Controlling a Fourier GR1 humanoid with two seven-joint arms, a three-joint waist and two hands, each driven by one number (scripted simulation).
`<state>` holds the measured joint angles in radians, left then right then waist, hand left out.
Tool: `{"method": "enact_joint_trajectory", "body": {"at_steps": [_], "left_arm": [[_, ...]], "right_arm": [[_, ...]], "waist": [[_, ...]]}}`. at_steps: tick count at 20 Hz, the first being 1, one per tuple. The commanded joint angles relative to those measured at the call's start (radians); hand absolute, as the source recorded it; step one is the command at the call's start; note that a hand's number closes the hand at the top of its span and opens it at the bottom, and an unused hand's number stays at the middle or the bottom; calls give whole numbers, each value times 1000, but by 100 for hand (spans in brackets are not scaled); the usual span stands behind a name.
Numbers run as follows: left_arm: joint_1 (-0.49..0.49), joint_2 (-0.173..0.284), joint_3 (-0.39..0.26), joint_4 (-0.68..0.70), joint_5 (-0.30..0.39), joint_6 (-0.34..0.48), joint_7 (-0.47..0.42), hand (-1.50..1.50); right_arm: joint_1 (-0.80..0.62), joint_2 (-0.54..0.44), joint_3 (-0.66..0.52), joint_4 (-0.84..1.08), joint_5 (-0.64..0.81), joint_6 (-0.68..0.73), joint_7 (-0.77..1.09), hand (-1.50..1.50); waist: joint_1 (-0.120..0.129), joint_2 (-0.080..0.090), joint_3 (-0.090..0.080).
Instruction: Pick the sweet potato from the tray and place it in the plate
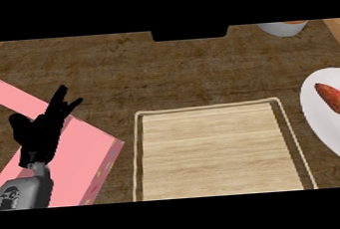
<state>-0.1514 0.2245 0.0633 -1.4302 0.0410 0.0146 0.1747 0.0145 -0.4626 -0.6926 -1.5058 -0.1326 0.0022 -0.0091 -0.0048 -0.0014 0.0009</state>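
Left hand (41, 129) at lower left of frame, raised on a grey forearm (22, 192) entering from the bottom edge; fingers straight and spread apart, pointing up and slightly right, thumb out to the left, holding nothing, resting over the pink object. Right hand nowhere in frame. Pink object (80, 157): flat, angular, box-like slab with an open centre showing the counter, running diagonally from upper left toward bottom centre-left, faint specks along its right edge. Counter (170, 71): dark brown, wood-grain texture. Tray (289, 143) at centre-bottom: rectangular, light wood grain with a pale raised rim, nothing in it. Plate (329, 135) at right edge: white, smooth, round, partly cut off by the frame. Sweet potato (337, 100) lying on the plate's upper part: elongated, tapered, reddish-orange, tilted from upper left down to lower right, well apart from the tray. Top right edge: white round vessel (281, 28), orange showing inside, mostly cropped. Top centre: dark rectangular block (190, 33) at the counter's far edge.
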Motion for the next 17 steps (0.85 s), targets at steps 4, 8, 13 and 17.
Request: {"method": "enact_joint_trajectory", "body": {"at_steps": [4, 8, 13, 17], "left_arm": [[-4, -9, 23, 11, -8, -19, 2, 0], [34, 0, 39, 20, -4, -51, -58, 0], [-71, -56, 8, 71, -63, 25, -14, 0], [-9, -5, 64, 47, -14, -52, -31, 0]], "right_arm": [[42, -42, -86, 89, -38, 74, -89, -150], [9, -100, -102, 219, -12, 81, -140, -150], [89, -51, -98, 247, 18, 111, -212, -150], [103, -111, -143, 240, -19, 169, -160, -150]], "waist": [[2, 1, -1], [4, 2, -1], [-1, 2, -1], [2, 1, -1]]}}
